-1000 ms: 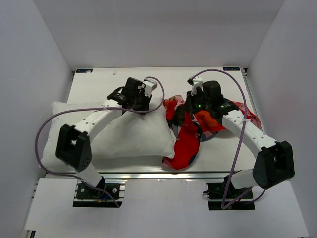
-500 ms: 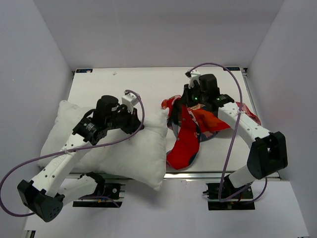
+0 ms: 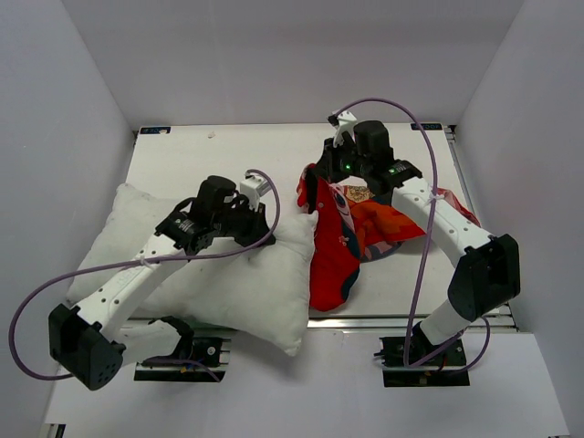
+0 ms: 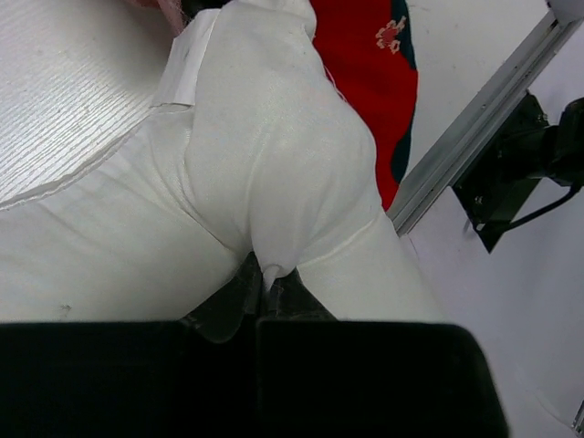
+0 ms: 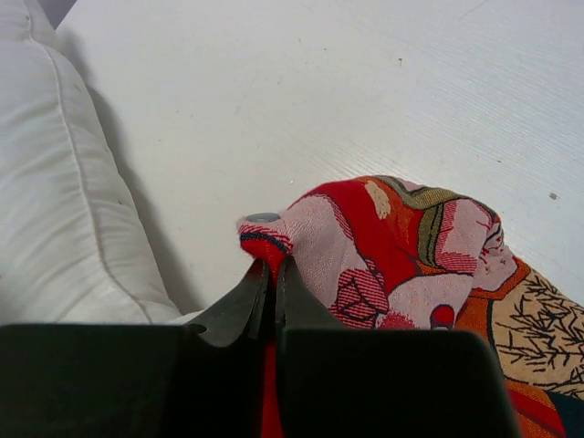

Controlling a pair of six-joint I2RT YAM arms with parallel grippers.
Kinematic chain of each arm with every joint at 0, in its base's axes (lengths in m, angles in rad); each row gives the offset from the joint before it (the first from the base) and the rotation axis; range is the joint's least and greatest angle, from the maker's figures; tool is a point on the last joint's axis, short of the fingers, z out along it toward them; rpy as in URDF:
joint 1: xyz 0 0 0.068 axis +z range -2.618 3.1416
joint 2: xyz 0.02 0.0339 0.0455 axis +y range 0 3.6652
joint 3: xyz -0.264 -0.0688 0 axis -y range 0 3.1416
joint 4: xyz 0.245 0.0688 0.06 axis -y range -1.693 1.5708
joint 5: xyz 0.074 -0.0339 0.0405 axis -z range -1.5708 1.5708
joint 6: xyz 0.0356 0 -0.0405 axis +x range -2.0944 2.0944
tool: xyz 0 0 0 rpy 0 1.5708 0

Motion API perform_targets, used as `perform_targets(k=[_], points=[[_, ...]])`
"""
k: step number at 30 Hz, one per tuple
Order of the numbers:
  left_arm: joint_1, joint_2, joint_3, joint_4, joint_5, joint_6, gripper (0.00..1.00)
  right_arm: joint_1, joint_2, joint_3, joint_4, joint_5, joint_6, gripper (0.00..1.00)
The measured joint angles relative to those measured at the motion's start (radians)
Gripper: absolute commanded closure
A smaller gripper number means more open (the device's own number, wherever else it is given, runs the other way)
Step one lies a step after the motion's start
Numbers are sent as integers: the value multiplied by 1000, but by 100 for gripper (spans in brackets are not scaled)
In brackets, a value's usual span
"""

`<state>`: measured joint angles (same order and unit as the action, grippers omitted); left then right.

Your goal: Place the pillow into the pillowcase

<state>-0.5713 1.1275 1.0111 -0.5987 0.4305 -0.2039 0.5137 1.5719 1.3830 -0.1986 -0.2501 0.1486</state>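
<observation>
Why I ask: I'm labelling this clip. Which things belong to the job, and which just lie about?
Job: pillow, pinched by left gripper; pillowcase, pinched by right gripper.
Lying about: small white speck on the table, far side.

pillow (image 3: 228, 283): 1 | pillowcase (image 3: 333, 265): 1 | robot arms (image 3: 137, 269) (image 3: 456, 233): 2 | table (image 3: 237, 151): 1

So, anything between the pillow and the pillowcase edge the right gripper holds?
Only bare table, seen in the right wrist view; pillow on the left, pillowcase on the right.
</observation>
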Motion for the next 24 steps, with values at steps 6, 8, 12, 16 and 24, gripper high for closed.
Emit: perform_targets(k=[6, 8, 12, 16, 24], points=[[-5, 89, 8, 39, -48, 5, 100, 4, -17, -18, -1, -13, -1, 100], [-7, 121, 27, 41, -69, 13, 100, 4, -48, -45, -3, -16, -6, 100], [-7, 191, 89, 32, -114, 45, 100, 4, -110, -90, -11, -30, -33, 100], [-7, 239, 135, 27, -145, 79, 100, 4, -159, -122, -15, -59, -60, 100], [-7, 299, 169, 40, -135, 98, 100, 38, -175, -138, -29, -85, -77, 100]])
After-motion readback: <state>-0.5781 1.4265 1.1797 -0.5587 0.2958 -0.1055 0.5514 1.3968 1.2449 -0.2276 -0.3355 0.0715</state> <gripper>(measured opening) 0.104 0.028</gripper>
